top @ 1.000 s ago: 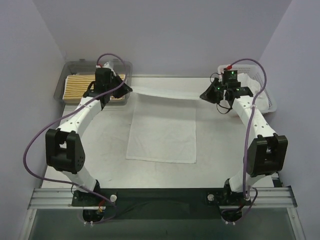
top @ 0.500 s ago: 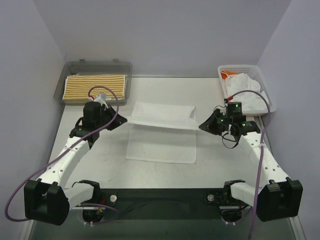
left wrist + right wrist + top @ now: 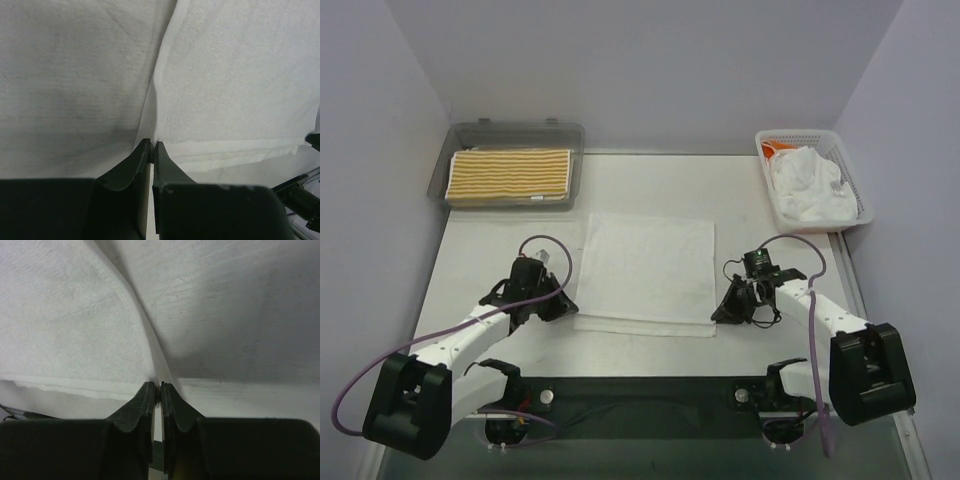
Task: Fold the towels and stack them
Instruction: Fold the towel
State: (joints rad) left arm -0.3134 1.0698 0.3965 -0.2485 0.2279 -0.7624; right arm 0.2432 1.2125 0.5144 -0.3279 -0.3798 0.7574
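Two grippers: both are sitting low on the worktop [image 3: 770, 240], one at each near corner of the white towel [image 3: 645, 265].
Left gripper [image 3: 563, 300]: its jaws are pressing together on thin cloth at the near left corner. In the left wrist view a soft ridge of cloth is running away from the fingertips [image 3: 144, 150].
Right gripper [image 3: 722, 312]: its jaws are pinching the near right corner in the same way, with almost no gap between the fingertips [image 3: 148, 390].
White towel: it is lying flat in the middle of the worktop, folded in two layers. The lower layer is showing as a narrow strip along the near edge.
Edges: the far edge and both side edges are looking straight, and the near edge is lying well back from the near rim of the worktop.
Open room: bare worktop is lying on the far side, between the towel and the tray [image 3: 578, 150], and also on the right, between the towel and the basket [image 3: 800, 134].
Yellow-and-white striped towel [image 3: 510, 175]: it is lying folded inside the clear grey tray at the far left corner, well apart from the white towel.
Basket: it is holding crumpled white towels [image 3: 810, 185] and something orange [image 3: 775, 148] at its far end, too small to name.
Hidden: in the top view the grippers are covering the two near corners. The wrist views are cutting off most of the towel, and I cannot tell how many layers are sitting between the jaws.
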